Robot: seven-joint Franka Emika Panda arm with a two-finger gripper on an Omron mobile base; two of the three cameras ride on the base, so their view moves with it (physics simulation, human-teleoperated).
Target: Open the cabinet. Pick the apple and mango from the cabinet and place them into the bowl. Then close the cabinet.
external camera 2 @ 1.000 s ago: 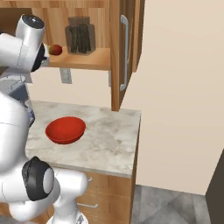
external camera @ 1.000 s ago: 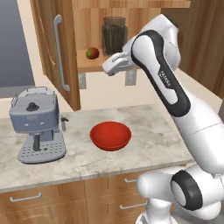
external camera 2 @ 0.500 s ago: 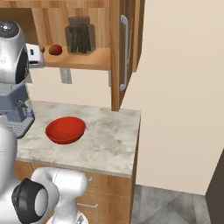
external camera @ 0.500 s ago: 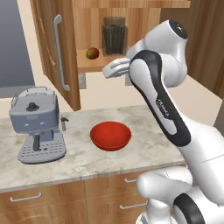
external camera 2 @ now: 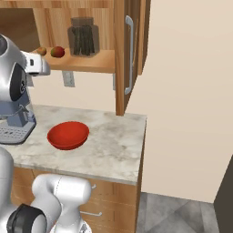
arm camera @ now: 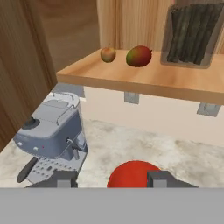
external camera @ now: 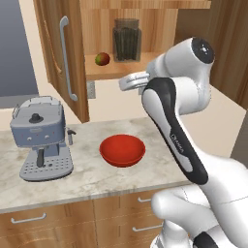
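The cabinet (external camera: 51,43) stands open, both doors swung out. On its shelf (arm camera: 144,78) lie a small apple (arm camera: 108,54) and, right beside it, a red-green mango (arm camera: 138,56). The mango (external camera: 101,58) also shows from the left base, and the apple (external camera 2: 41,50) and mango (external camera 2: 57,52) from the right. My gripper (arm camera: 111,180) is open, with nothing between its fingertips (arm camera: 63,179). It hovers in front of the shelf and a little below it, well short of the fruit. The gripper (external camera: 127,83) hangs above the red bowl (external camera: 122,150) on the counter.
A dark glass jar (arm camera: 192,37) stands on the shelf right of the mango. A grey coffee machine (external camera: 41,140) sits on the counter left of the bowl. The right door (external camera 2: 122,54) with its bar handle (external camera 2: 129,54) juts out over the counter's right end.
The arm's elbow has swung down. The hand has stayed in front of the shelf and sunk a little.
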